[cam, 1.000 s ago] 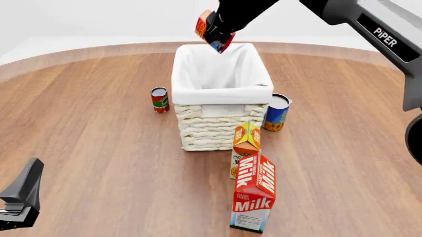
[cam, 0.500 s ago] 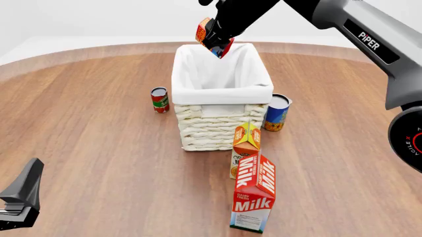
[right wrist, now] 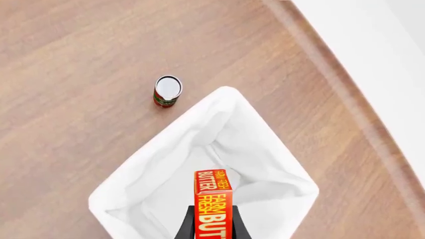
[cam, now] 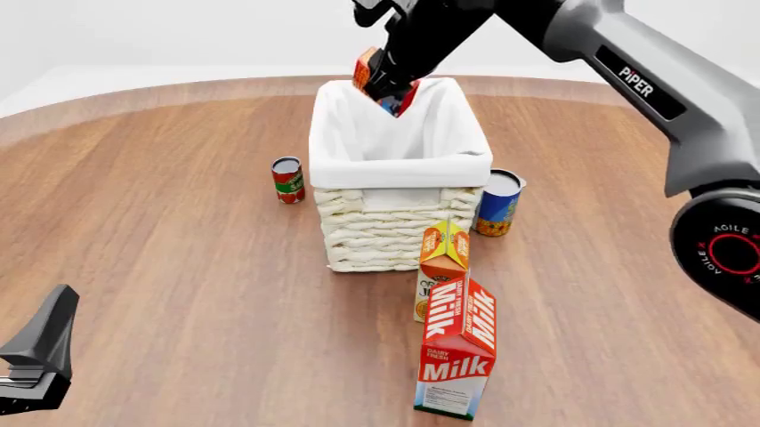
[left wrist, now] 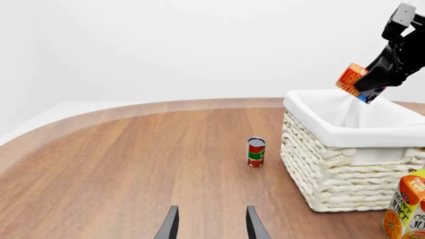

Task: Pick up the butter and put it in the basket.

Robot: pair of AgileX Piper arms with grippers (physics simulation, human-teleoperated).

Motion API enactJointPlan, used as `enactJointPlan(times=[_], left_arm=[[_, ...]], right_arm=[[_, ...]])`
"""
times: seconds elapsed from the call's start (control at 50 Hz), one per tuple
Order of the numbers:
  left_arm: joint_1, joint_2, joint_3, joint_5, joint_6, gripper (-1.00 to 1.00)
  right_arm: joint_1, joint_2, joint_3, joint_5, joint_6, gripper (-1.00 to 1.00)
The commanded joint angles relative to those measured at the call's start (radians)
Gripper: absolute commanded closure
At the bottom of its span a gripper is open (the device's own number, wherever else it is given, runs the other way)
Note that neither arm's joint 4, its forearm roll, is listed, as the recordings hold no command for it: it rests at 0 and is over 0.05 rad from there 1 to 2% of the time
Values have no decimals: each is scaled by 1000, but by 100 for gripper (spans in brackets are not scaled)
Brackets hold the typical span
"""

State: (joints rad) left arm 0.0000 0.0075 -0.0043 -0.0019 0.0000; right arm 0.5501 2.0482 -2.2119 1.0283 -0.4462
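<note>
I see the small flat red-orange butter box pinched between the right gripper's fingers, hanging tilted above the far rim of the large cream wicker basket with white cloth liner, which stands mid-table. A small red can stands just beside the basket. My left gripper hovers near the table's near-left edge, fingers spread, holding nothing.

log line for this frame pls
phase: place | right gripper: shut on butter, held over basket opening near far rim, not released | left gripper: open, idle, low over table
</note>
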Motion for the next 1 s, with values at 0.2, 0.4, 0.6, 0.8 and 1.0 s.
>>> enactJointPlan(times=[0.2,0.4,0.6,0.8,1.0], left_arm=[[0,0,0,0,0,-100],[0,0,0,0,0,-100],[0,0,0,0,0,-100],[0,0,0,0,0,-100],[0,0,0,0,0,-100]], right_arm=[[-2,26,-35,8,16,100],[-8,53,-39,21,-1,100],[-9,66,-72,33,-5,100],[-6,82,-82,37,-4,100],[-7,108,-105,45,-8,100]])
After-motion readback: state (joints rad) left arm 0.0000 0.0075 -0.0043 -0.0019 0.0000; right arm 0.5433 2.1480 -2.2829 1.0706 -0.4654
